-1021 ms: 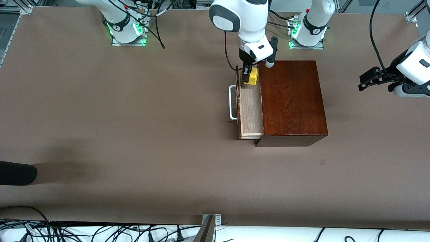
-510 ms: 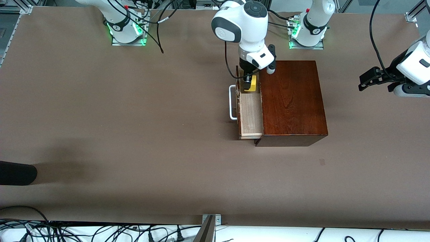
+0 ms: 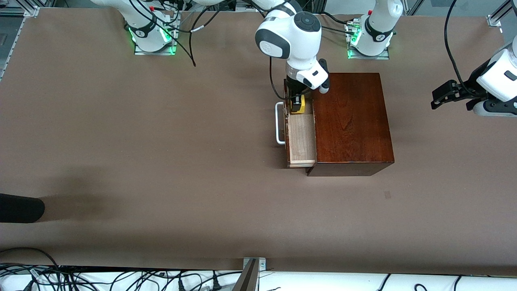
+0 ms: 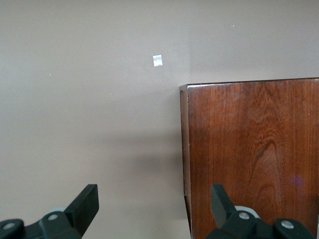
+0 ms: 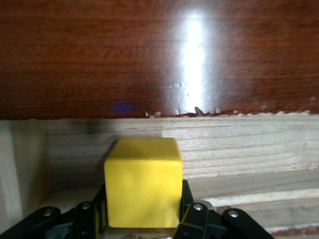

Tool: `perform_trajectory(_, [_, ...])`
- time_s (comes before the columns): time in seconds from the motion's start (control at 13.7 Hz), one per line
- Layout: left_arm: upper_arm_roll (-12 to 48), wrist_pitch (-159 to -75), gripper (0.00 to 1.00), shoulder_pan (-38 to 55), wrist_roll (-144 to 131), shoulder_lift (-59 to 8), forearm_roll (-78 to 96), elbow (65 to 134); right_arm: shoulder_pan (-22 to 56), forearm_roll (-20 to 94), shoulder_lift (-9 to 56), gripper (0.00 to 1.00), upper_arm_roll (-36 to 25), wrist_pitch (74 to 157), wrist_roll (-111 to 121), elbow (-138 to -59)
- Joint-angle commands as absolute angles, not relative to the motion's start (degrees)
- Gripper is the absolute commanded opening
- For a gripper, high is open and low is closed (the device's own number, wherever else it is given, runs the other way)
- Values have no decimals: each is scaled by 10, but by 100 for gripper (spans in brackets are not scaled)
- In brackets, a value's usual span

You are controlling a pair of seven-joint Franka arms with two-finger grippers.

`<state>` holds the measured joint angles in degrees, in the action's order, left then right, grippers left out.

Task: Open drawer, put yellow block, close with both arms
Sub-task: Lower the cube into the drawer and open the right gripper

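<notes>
**Block held inside the open drawer**

The box [image 3: 350, 121] sits on the brown surface [image 3: 161, 141], toward the left arm's end of it. Its drawer [image 3: 301, 137] is pulled out at the box's 9 o'clock side in the front view, showing a pale wood floor, with the white handle [image 3: 278, 123] on its dark front.

The right arm reaches in from its base at 11 o'clock of the front view. The right end effector [image 3: 298, 106] is down in the drawer at the end farther from the front camera, and its fingers [image 5: 192, 216] are clamped on the block [image 5: 143, 181]. The block [image 3: 299, 107] is yellow and sits squarely between the two black fingers. In the right wrist view the drawer's pale inner wall and the dark glossy wood above it stand just past the block. Whether the block's underside touches the drawer floor cannot be told.

The left arm waits at 3 o'clock of the front view, well apart from the box. The left end effector [image 3: 444, 95] hangs over bare surface with its fingers [image 4: 82, 206] spread wide and nothing between them. Its wrist view looks down on a corner of the box [image 4: 251, 154] and a small pale mark [image 4: 157, 60] on the surface.

A dark object [image 3: 20, 208] lies at the edge of the front view at 8 o'clock.
</notes>
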<state>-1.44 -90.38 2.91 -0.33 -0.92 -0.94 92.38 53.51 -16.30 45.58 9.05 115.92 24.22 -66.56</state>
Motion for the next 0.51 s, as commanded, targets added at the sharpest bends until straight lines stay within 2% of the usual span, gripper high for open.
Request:
perform_trajectory(0.0, [-15, -897, 100, 27, 5, 1, 10, 925, 537, -178, 469, 2, 91, 1156, 251, -648])
perform_trajectory(0.44, [-15, -896, 100, 27, 4, 1, 10, 925, 540, -198, 483, 15, 91, 1164, 247, -648])
